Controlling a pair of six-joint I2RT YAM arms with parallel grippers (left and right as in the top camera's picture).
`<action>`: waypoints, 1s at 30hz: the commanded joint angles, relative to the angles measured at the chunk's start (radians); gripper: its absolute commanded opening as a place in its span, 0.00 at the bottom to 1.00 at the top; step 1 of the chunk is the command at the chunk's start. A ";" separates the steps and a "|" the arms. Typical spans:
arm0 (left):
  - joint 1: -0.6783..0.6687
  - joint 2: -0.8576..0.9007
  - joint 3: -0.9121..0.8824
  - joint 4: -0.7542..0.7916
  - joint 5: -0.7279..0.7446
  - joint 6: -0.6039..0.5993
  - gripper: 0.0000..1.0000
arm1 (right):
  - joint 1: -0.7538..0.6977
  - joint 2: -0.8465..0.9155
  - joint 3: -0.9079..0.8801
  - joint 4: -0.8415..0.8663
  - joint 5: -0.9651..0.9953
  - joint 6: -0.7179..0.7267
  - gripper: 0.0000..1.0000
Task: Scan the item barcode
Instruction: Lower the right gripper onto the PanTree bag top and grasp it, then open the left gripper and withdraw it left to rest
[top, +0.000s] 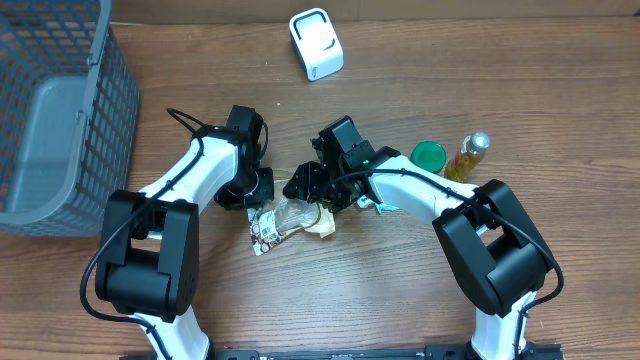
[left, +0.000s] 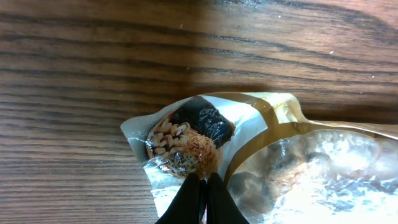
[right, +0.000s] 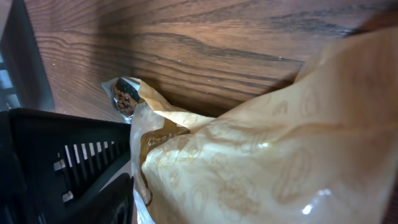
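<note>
A crinkled snack bag (top: 292, 216) with a clear window and gold trim hangs just over the wood table between both arms. In the left wrist view my left gripper (left: 203, 186) is shut, its black fingertips pinched onto the bag (left: 261, 155) near its printed end. My right gripper (top: 314, 192) reaches in from the right, jaws apart around the bag's other end. In the right wrist view the bag (right: 261, 143) fills the gap and only one finger (right: 102, 199) shows, at the bag's edge. The white scanner (top: 316, 43) stands at the far middle. No barcode shows.
A grey mesh basket (top: 60, 110) occupies the far left. A green lid (top: 428, 155) and a small yellow bottle (top: 468, 157) stand behind the right arm. The left arm's black body (right: 56, 155) sits close beside the right gripper.
</note>
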 joint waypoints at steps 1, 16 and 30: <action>-0.006 0.011 -0.005 0.007 0.009 0.020 0.04 | 0.007 0.008 -0.006 0.021 -0.031 -0.020 0.51; -0.006 0.010 -0.005 0.010 0.009 0.029 0.04 | 0.009 0.008 -0.006 0.023 -0.051 -0.058 0.17; 0.088 -0.056 0.325 -0.206 -0.058 0.053 0.04 | 0.009 0.008 -0.006 0.019 -0.068 -0.080 0.17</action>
